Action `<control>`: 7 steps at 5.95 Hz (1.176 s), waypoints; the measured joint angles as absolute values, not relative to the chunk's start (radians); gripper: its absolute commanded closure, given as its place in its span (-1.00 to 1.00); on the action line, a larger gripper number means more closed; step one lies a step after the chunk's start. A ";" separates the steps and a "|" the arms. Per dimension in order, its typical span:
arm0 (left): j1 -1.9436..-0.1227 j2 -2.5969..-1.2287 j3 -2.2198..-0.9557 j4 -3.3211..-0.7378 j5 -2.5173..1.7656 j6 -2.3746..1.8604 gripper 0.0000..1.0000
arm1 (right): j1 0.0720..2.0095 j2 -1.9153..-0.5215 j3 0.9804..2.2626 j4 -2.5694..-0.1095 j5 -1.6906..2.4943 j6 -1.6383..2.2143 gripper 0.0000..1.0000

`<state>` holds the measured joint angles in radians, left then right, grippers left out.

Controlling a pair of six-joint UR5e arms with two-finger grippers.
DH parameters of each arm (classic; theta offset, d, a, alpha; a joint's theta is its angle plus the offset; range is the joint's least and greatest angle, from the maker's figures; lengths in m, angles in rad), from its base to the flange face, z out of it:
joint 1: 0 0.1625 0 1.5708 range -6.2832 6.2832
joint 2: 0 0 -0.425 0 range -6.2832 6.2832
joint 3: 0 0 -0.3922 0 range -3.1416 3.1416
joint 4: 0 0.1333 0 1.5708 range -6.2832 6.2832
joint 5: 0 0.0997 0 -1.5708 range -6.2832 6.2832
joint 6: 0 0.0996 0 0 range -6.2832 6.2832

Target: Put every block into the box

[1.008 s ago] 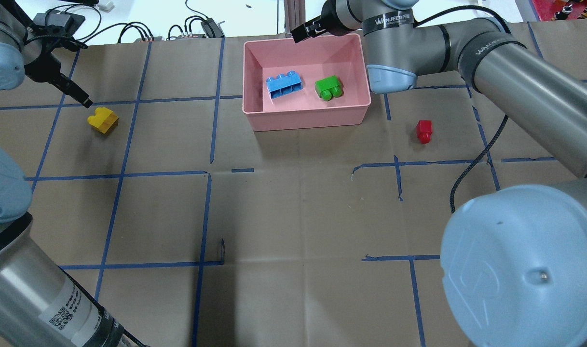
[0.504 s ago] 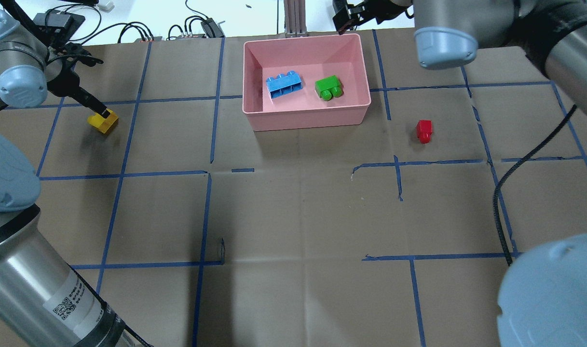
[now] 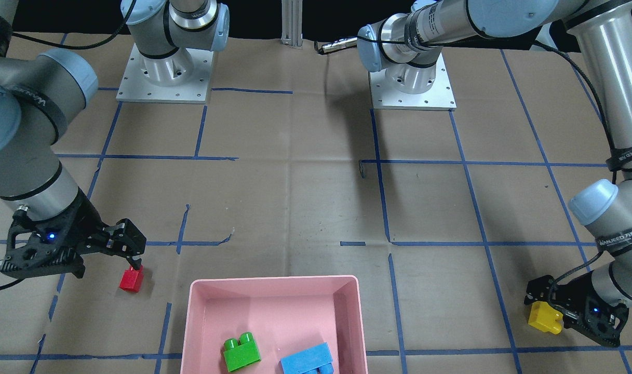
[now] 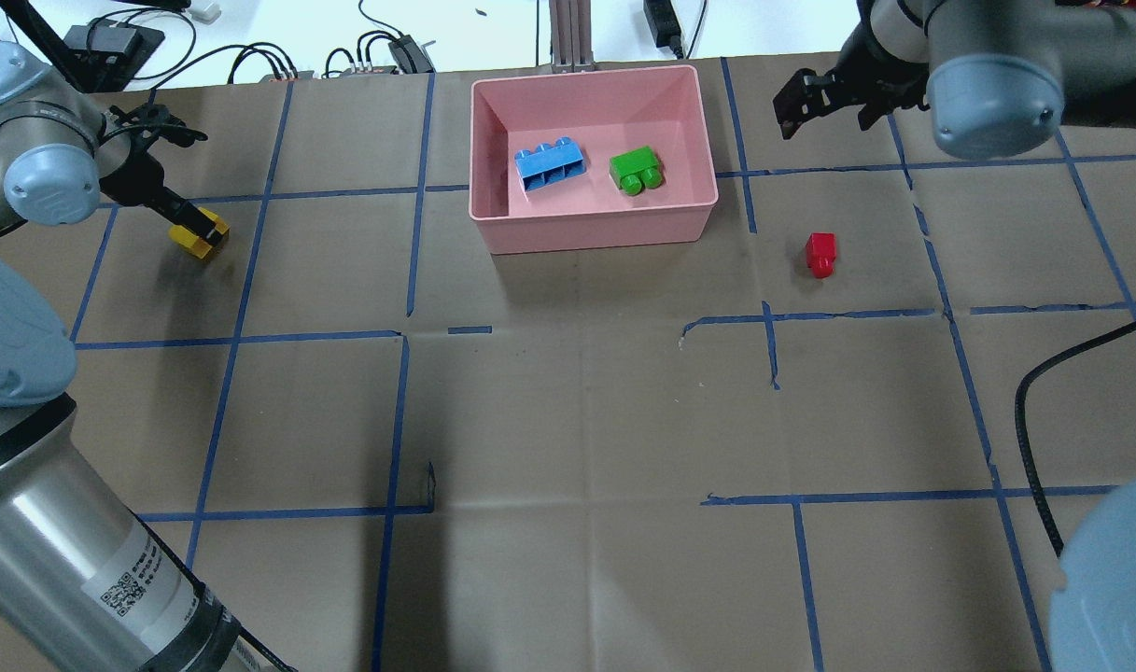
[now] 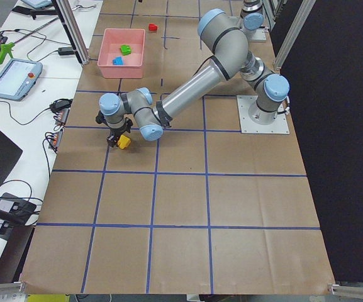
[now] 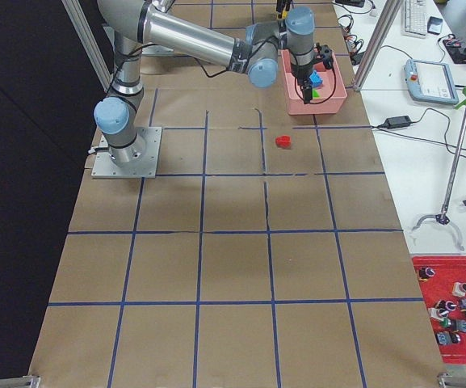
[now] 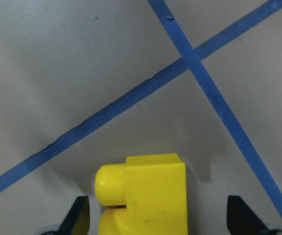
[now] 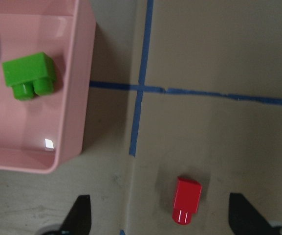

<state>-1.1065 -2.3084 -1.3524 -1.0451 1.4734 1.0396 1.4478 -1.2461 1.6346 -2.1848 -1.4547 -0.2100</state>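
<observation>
Blocks first: how many are seen inside the box [image 4: 591, 235]?

Two are seen in it, the blue block [image 4: 551, 166] and the green block [image 4: 636, 171]. They are laid side by side on its floor and apart from each other, the blue one toward the robot's left.

And where are the other two found?

Both are found on the brown paper of the table [image 4: 568, 420]. The yellow block [image 7: 148, 193] is placed well off to the box's left, close to a crossing of blue tape lines [image 7: 194, 58]. The red block [image 4: 821, 254] is laid on its side to the right of the box, apart from its wall.

How is the left gripper [image 7: 160, 220] set?

It is lowered over the yellow block, with its fingertips [image 7: 80, 218] spread wide to either side of it. Nothing is gripped, and a broad gap is seen between the block's flat side and the finger there (on the studded side the gap is slim, and contact cannot be ruled out).

And the right gripper [image 8: 160, 218]?

It is held above the table, to the right of the box, with its fingers parted wide and nothing between them. In its wrist view the red block is framed on the paper below, between the two fingertips but nearer one of them. The box's corner and the green block are shown at the upper left of that view. The gripper is held well clear of the table.
</observation>
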 measured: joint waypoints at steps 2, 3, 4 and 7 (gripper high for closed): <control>-1.106 -2.317 -1.359 -1.031 1.474 1.039 -0.36 | 1.434 -1.225 1.825 -2.441 -1.500 -0.161 -0.99; -1.106 -2.319 -1.359 -1.030 1.473 1.037 0.19 | 1.425 -1.185 1.854 -2.516 -1.525 -0.142 -0.99; -1.106 -2.320 -1.352 -1.029 1.475 1.033 0.57 | 1.416 -1.136 1.860 -2.561 -1.536 -0.127 -0.99; -1.123 -2.285 -1.265 -1.063 1.479 0.988 0.73 | 1.409 -1.075 1.878 -2.660 -1.544 -0.113 -0.68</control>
<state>-1.1226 -2.2850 -1.2653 -1.0628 1.4795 0.9877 1.4094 -1.0752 1.8781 -2.6605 -1.5444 -0.1134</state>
